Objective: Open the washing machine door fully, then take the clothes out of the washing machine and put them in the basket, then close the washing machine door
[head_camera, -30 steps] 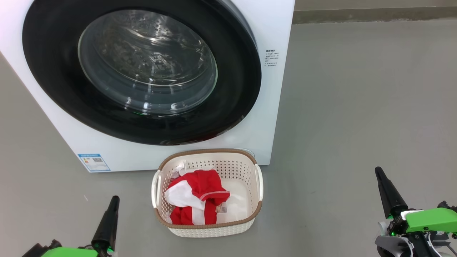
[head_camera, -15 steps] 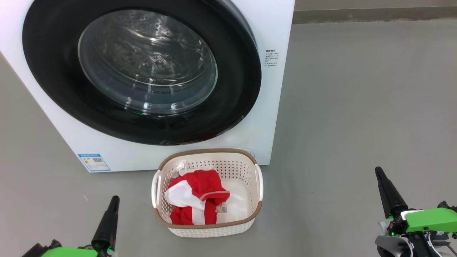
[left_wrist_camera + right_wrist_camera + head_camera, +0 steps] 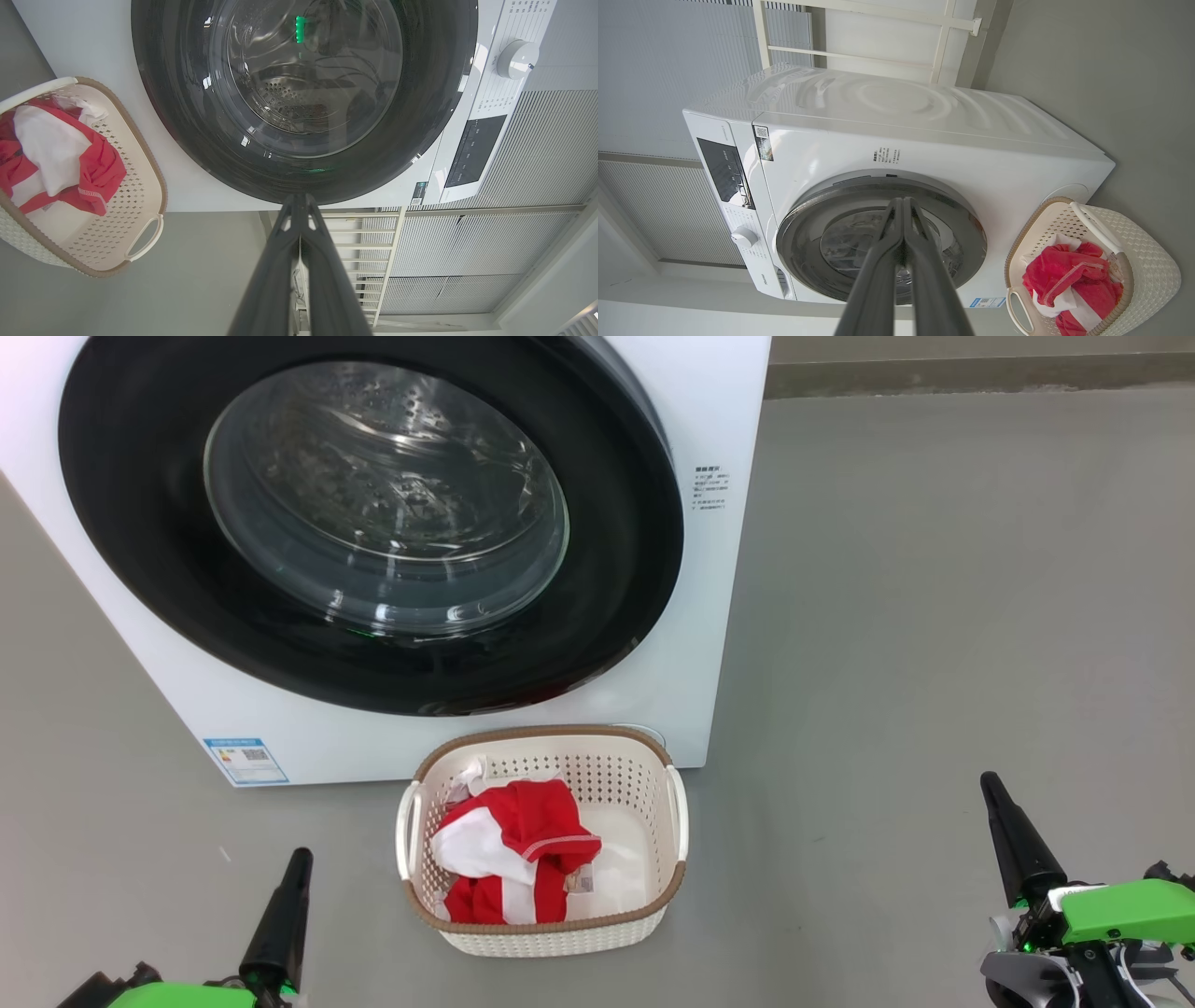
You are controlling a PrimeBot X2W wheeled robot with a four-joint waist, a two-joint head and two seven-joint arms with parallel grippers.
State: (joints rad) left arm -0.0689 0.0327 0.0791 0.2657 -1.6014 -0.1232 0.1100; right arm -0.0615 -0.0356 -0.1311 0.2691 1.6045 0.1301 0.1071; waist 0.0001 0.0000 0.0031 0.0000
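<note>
Two hands sit low and well apart at the bottom of the head view, each with its two dark fingers pressed together and nothing between them. The left hand (image 3: 297, 863) points up from the lower left corner over the grey floor (image 3: 934, 616), to the left of the basket (image 3: 551, 938). The right hand (image 3: 990, 789) rises at the lower right, well apart from both the basket and the washing machine (image 3: 724, 569).

The washing machine stands on the floor at the upper left. The washing machine door (image 3: 373, 513) lies shut against its front, a glossy black ring around bulging clear glass, with the steel drum showing dimly through it. A small blue label (image 3: 246, 761) sits at the lower left corner of the front.

The basket stands on the floor just in front of the machine, below the door's lower right edge. The clothes (image 3: 523, 849) lie inside it, bunched toward its left half: red fabric with white panels and trim, and a small white piece at the far left corner.

In the left wrist view the closed fingers (image 3: 275, 270) point at the door's rim, and a white dial (image 3: 514, 58) and a dark control panel (image 3: 474, 149) show on the machine. In the right wrist view the fingers (image 3: 873, 275) aim at the door.
</note>
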